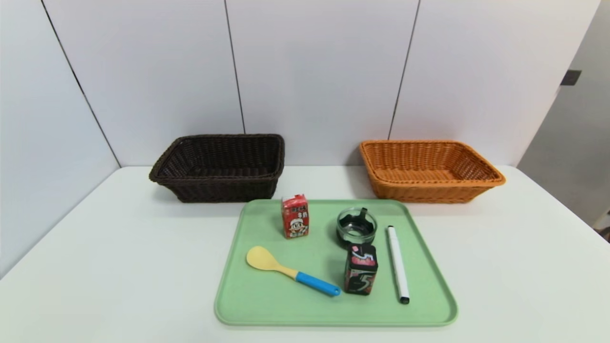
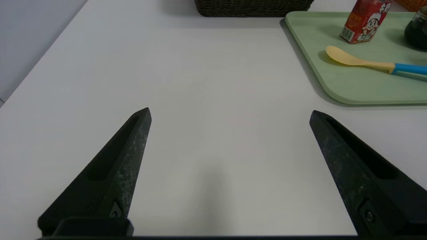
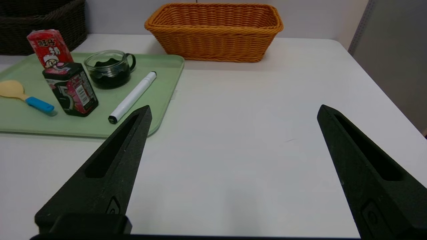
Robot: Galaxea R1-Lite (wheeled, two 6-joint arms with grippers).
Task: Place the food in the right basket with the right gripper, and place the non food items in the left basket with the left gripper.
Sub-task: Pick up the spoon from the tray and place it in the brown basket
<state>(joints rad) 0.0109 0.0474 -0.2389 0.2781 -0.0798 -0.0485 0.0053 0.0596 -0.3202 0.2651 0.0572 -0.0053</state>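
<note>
On a green tray (image 1: pixel 248 305) stand a red drink carton (image 1: pixel 295 216), a glass cup of dark stuff (image 1: pixel 356 226) and a black gum box (image 1: pixel 360 269). A yellow spoon with a blue handle (image 1: pixel 290 270) and a white marker (image 1: pixel 397 263) lie beside them. The dark left basket (image 1: pixel 219 166) and the orange right basket (image 1: pixel 429 169) stand behind the tray, both empty. Neither arm shows in the head view. My left gripper (image 2: pixel 230 111) hangs open over bare table off the tray's left edge. My right gripper (image 3: pixel 233 110) hangs open over bare table off the tray's right edge.
The white table (image 1: pixel 95 267) meets grey wall panels (image 1: pixel 314 71) at the back and the left. Its right edge (image 1: pixel 572 209) drops off beside a grey surface.
</note>
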